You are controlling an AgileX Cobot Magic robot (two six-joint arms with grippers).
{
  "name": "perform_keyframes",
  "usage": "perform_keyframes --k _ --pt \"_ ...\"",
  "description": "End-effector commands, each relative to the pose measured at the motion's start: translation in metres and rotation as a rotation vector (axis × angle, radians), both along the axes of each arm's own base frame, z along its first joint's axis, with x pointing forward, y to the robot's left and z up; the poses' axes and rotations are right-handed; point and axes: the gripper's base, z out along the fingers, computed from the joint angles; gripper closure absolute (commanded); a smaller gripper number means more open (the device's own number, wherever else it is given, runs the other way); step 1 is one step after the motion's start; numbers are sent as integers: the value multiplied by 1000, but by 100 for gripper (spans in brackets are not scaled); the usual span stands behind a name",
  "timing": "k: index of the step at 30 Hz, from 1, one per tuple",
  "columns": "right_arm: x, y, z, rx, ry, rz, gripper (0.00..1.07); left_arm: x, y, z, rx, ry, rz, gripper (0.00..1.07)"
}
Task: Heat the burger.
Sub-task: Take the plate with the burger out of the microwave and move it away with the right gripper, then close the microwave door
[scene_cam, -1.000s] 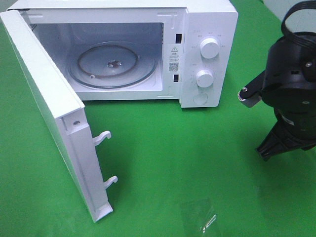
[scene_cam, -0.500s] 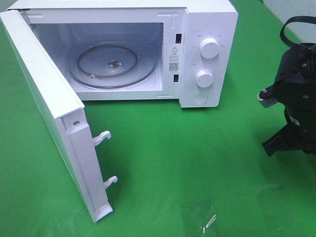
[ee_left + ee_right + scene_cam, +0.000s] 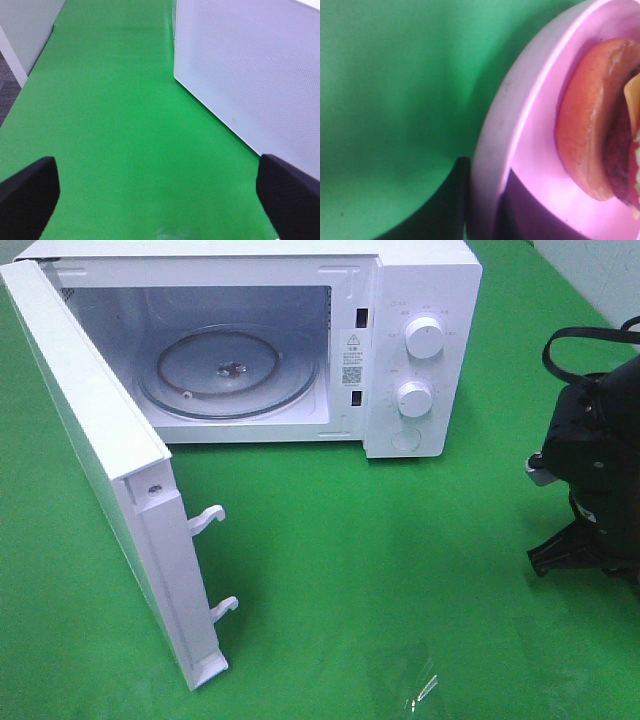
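- Gripping the rim of the pink plate [image 3: 520, 125] is what we judge our right tool [image 3: 482, 200] to be doing: in the right wrist view one dark finger sits outside the rim and one inside, closed on it.
- Riding on that plate, just past the right tool's fingers, is the burger [image 3: 585, 120], and it lies close to the rim.
- We could tip the plate, since the hold is on one edge only; the burger might then slide off onto the table [image 3: 400, 540].
- We could also knock the plate against the microwave [image 3: 420, 300] frame or the open door [image 3: 100, 440], because the cavity mouth looks tight for a wide plate.
- Our left tool [image 3: 160, 195] is spread wide and empty, with the door panel just beside it.
- Counting: one burger, one plate, one microwave with one glass turntable [image 3: 235, 370] and two knobs [image 3: 425, 338], two tools.
- Something clear and shiny [image 3: 415, 680] lies on the table; we cannot tell what.
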Motion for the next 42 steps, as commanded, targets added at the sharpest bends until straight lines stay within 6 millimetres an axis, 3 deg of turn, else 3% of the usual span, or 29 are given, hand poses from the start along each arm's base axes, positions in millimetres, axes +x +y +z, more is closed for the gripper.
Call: perform_keyframes --k 1,4,6,13,17,19,22,25,28,29,42 --pt "4 0 -1 -3 -35 -25 99 -2 -1 0 -3 -24 -4 7" --pt "4 0 -1 3 -38 -22 95 -2 -1 0 -3 -24 -4 7" --pt "4 1 2 23 -49 -37 83 -2 -1 0 -3 -24 -4 7" --pt "3 5 20 95 -100 -53 65 -2 -1 0 -3 -24 -4 7" --pt "2 10 42 179 -161 -22 58 -2 -1 0 -3 -24 -4 7" --pt "-2 14 72 275 -236 40 54 -2 -1 0 -3 -24 -4 7" --pt "-4 17 84 315 -262 85 50 -2 -1 0 -3 -24 -4 7" --pt "-13 20 113 388 -321 180 38 -2 -1 0 -3 -24 -4 7" --pt "-16 20 120 404 -335 198 35 -2 -1 0 -3 -24 -4 7" --pt "-23 20 133 431 -354 227 30 -2 -1 0 -3 -24 -4 7" --pt "-90 7 195 519 -359 356 32 -2 -1 0 -3 -24 -4 7"
